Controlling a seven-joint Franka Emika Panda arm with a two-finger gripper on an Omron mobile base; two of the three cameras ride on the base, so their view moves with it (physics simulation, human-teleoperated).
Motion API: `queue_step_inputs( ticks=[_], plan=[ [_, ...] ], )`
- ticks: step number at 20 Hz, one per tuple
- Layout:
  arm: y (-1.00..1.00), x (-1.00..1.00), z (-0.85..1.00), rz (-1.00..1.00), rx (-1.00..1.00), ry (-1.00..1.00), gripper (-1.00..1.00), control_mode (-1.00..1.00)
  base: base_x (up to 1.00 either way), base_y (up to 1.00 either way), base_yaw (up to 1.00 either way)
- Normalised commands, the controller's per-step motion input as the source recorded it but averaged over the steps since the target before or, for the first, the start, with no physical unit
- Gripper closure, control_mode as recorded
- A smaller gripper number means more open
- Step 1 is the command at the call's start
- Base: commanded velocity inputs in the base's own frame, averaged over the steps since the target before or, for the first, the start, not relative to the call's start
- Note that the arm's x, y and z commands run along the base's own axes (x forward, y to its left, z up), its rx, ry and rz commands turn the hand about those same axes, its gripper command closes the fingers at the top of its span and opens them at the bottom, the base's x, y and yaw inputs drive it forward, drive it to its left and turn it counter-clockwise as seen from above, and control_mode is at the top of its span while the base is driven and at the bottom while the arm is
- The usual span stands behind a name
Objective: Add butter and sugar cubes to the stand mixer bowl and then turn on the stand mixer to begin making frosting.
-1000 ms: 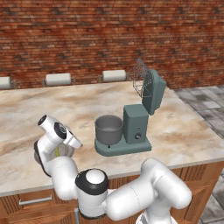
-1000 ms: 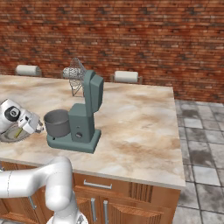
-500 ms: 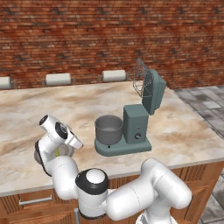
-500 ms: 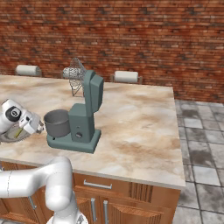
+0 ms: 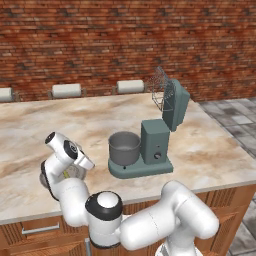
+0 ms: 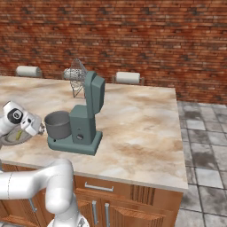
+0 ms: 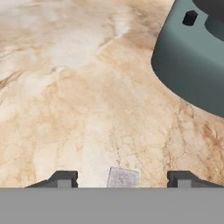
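Note:
The teal-green stand mixer [image 5: 156,141] stands on the marble counter with its head tilted back and the wire whisk [image 5: 160,90] raised. The dark grey stand mixer bowl [image 5: 124,147] sits on its base. Left of the bowl, my gripper [image 6: 40,130] hangs low beside a grey plate [image 6: 9,139]. A yellow sliver on the plate looks like the butter [image 6: 19,135]. In the hand view my gripper [image 7: 122,179] is open, and one pale sugar cube [image 7: 123,177] lies on the counter between its fingertips [image 7: 64,178]. The mixer's base [image 7: 188,70] is at the upper right.
Three white chair backs [image 5: 66,90] line the counter's far edge, with a brick wall behind them. The counter's front edge [image 5: 210,182] runs close below the mixer. Bare marble stretches right of the mixer [image 6: 137,128]. The tiled floor [image 6: 204,146] lies beyond.

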Motion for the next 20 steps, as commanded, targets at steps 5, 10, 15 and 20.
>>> queue_step_inputs(
  ticks=[5,10,15,20],
  plan=[
    [0.10,0.21,-0.25,0.00,0.00,0.00,-1.00,-1.00,0.00,0.00,0.00],
    [0.02,0.00,-0.18,0.00,0.00,0.00,1.00,-1.00,0.00,0.00,0.00],
    [0.00,-0.07,-0.01,0.00,0.00,0.00,1.00,-1.00,0.00,0.00,0.00],
    [0.00,-0.14,0.08,-0.01,0.00,-0.01,1.00,-1.00,0.00,0.00,0.00]
  ],
)
